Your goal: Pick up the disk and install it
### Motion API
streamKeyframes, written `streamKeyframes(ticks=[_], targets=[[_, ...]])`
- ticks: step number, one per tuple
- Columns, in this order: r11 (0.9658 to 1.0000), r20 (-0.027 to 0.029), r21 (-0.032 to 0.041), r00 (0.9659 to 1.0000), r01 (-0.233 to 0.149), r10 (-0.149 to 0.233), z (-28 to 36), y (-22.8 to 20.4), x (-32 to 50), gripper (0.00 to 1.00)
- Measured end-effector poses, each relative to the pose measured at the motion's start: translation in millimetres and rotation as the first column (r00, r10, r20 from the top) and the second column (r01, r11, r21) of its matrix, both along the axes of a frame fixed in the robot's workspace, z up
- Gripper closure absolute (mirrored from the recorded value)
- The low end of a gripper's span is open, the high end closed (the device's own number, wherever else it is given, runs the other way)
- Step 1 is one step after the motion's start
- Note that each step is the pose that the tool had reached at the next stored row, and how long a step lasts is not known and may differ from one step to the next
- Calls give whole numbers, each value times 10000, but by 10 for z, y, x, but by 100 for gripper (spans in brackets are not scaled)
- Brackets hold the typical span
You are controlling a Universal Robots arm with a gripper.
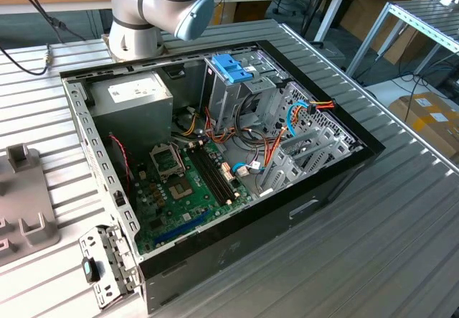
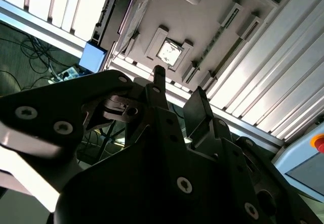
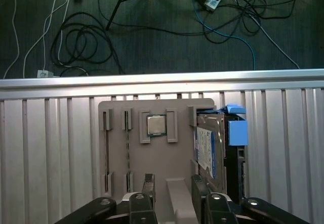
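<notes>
Above gray fixture tray (image 3: pixel 116 148), my gripper (image 3: pixel 173 181) hovers, fingers spread apart, gripping nothing; disk (image 3: pixel 206 150) in blue carrier sits at tray's edge, chip (image 3: pixel 156 125) near it.

Holder tray (image 3: pixel 162 148): matt grey plastic. Disk (image 3: pixel 206 153) standing in the tray: bare metal shell, white paper label, glossy blue plastic carrier. Table (image 3: pixel 50 148) under the tray: ribbed brushed metal. Gripper (image 3: pixel 173 183): matt black.
</notes>
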State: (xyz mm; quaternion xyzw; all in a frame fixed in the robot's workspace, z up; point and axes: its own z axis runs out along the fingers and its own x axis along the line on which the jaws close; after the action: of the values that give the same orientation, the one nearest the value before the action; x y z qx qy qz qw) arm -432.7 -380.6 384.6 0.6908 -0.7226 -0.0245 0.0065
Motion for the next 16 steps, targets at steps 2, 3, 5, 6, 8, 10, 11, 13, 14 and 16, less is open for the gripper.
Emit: streamKeyframes(ticks=[2,3,5,6,8,10,11,13,14,16], targets=[[10000,1,0,10000,1,-1,-2,5,0,58],[10000,0,0,10000,0,0,-3,6,0,58],[10000,0,0,10000,0,0,-5,11,0,58],[10000,0,0,10000,0,0,-5,13,0,58],[10000,0,0,10000,0,0,-7,17,0,58],[10000,0,0,10000,0,0,-10,23,0,58],[10000,-1,0,10000,0,0,-10,25,0,58],[10000,0,0,10000,1,-1,-12,28,0,58],[10000,-1,0,10000,1,-1,-13,30,0,58],[10000,0,0,10000,0,0,-15,34,0,58]])
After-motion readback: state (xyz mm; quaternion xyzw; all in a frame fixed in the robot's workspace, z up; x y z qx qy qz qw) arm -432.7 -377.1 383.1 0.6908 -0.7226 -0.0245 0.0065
